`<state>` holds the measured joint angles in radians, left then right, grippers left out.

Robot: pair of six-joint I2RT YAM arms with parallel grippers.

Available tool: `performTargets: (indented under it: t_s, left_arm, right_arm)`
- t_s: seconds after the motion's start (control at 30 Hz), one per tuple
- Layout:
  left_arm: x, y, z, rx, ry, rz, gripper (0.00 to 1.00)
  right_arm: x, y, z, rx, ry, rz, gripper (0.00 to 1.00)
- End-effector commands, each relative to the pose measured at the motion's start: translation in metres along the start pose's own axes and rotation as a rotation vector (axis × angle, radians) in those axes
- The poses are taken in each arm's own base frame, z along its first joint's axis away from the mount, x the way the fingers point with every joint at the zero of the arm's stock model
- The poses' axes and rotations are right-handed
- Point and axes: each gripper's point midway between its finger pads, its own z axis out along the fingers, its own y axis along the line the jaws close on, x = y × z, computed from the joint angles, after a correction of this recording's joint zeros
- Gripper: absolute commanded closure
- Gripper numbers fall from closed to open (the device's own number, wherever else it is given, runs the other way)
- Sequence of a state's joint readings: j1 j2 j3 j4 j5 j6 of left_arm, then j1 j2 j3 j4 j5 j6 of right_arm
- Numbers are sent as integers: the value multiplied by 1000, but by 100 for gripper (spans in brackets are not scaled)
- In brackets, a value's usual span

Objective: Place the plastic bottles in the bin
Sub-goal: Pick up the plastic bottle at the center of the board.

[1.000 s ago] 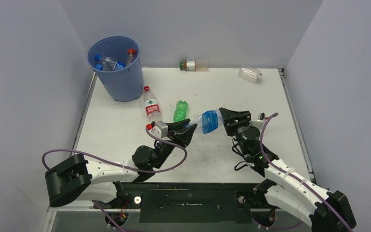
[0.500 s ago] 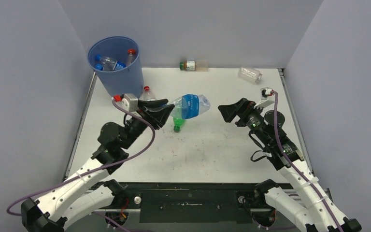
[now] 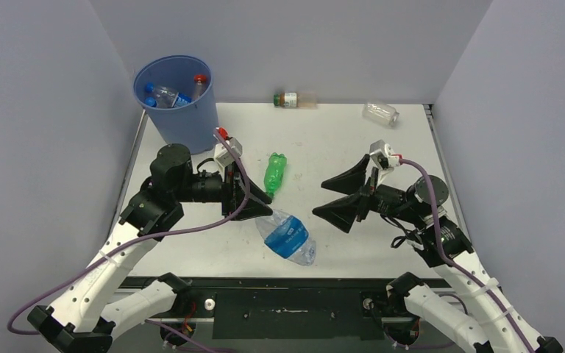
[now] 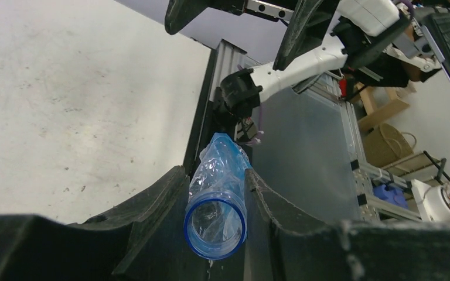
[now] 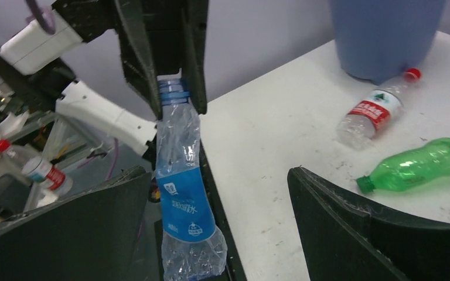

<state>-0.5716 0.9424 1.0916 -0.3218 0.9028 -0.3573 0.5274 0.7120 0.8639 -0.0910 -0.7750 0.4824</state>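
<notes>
My left gripper [image 3: 256,207] is shut on the neck of a crumpled clear plastic bottle [image 3: 288,236] with a blue label. The bottle hangs over the table's front middle. In the left wrist view its open blue-rimmed mouth [image 4: 215,221] sits between my fingers. My right gripper [image 3: 342,195] stands open just right of the bottle and apart from it [image 5: 184,202]. The blue bin [image 3: 179,110] stands at the far left corner with bottles [image 3: 166,95] inside. A green bottle [image 3: 274,173] lies mid-table. A red-labelled bottle [image 5: 372,111] lies by the bin's base [image 5: 381,35].
An orange-brown bottle [image 3: 293,99] lies against the back wall and a clear bottle [image 3: 381,112] at the far right corner. Walls close in the table on three sides. The black frame rail [image 3: 287,290] runs along the near edge.
My right gripper has opened, let go of the blue-labelled bottle and moved up. My left gripper kept the bottle, lifted it a little and swung it toward the front middle.
</notes>
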Motion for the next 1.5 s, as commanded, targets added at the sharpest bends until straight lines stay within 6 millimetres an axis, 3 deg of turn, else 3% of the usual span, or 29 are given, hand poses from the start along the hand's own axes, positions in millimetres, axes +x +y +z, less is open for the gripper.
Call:
performTargets:
  t_s: [0.0,0.13,0.43,0.6,0.67,0.8,0.93,1.07,1.13,1.17,1.27,1.37,1.47]
  left_arm:
    - [-16,-40,-11,140,-3,93,100]
    - [-32,-37,-5,134,-55,86,100]
    - [-49,-37,-3,127,-132,146,100]
    - [-54,-36,-2,125,-141,151,100]
    - [-54,-37,-2,130,-142,146,100]
    - [-55,-32,-1,111,-170,143,99]
    - [-59,-31,-6,88,-261,211,57]
    - [-71,-37,-25,42,-463,323,20]
    - [-73,-26,-36,-20,-600,281,6]
    - [-82,-28,-45,-27,-684,266,3]
    - [-81,-13,-53,-53,-804,148,4]
    - [-80,-2,-46,-57,-791,46,4]
    - [-75,-8,-35,16,-734,37,4]
  right_arm:
    - [11,31,7,-205,71,-50,10]
    - [33,26,16,-191,133,-18,10]
    - [72,41,31,-230,238,-9,8]
    - [88,42,39,-220,273,-6,0]
    - [88,39,41,-198,263,-6,11]
    - [80,27,43,-123,203,-19,45]
    - [73,21,40,-78,148,-39,61]
    - [55,22,39,-63,38,-40,66]
    - [46,22,37,-56,-30,-35,67]
    - [44,23,36,-59,-60,-31,68]
    - [35,26,31,-78,-157,-8,68]
    - [33,25,31,-84,-206,7,68]
    - [30,24,30,-86,-245,22,69]
